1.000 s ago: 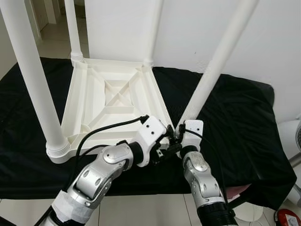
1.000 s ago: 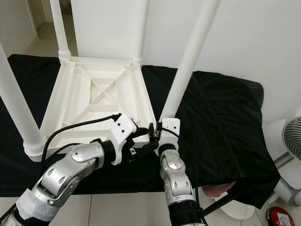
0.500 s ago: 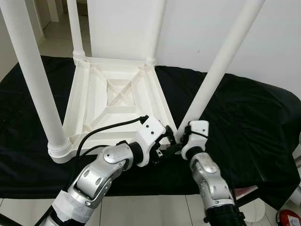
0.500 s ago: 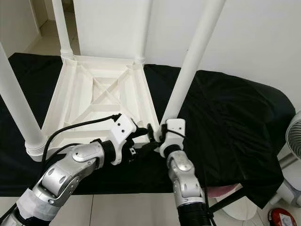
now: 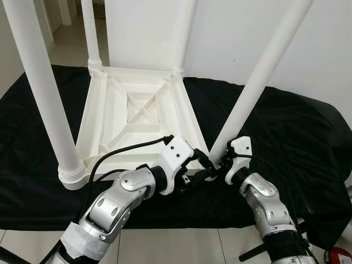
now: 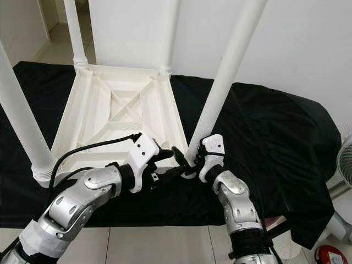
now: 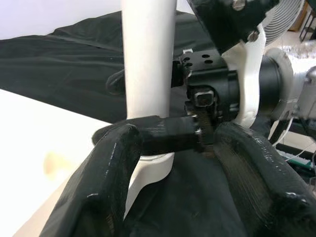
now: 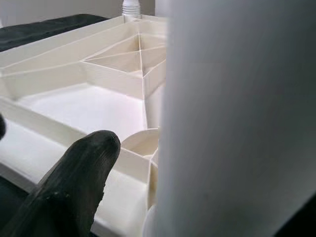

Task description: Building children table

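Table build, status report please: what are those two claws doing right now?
Both grippers at near-right table leg base. Right gripper open around the leg; left gripper open beside it. Upturned tabletop on black cloth. Nothing blocking.

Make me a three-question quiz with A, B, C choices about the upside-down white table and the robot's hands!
1. Where does the table lie?
A. on a black cloth
B. on bare floor
C. on a wooden desk

2. How many white legs stand up from it?
A. two
B. three
C. four

3. What is the right gripper doing?
A. hanging idle
B. open around the base of the nearest leg
C. holding a fan

Answers:
1 A: the black cloth spreads under the table on all sides.
2 C: one leg rises at each corner.
3 B: its fingers sit either side of the leg at the corner socket, and the left gripper is beside it.
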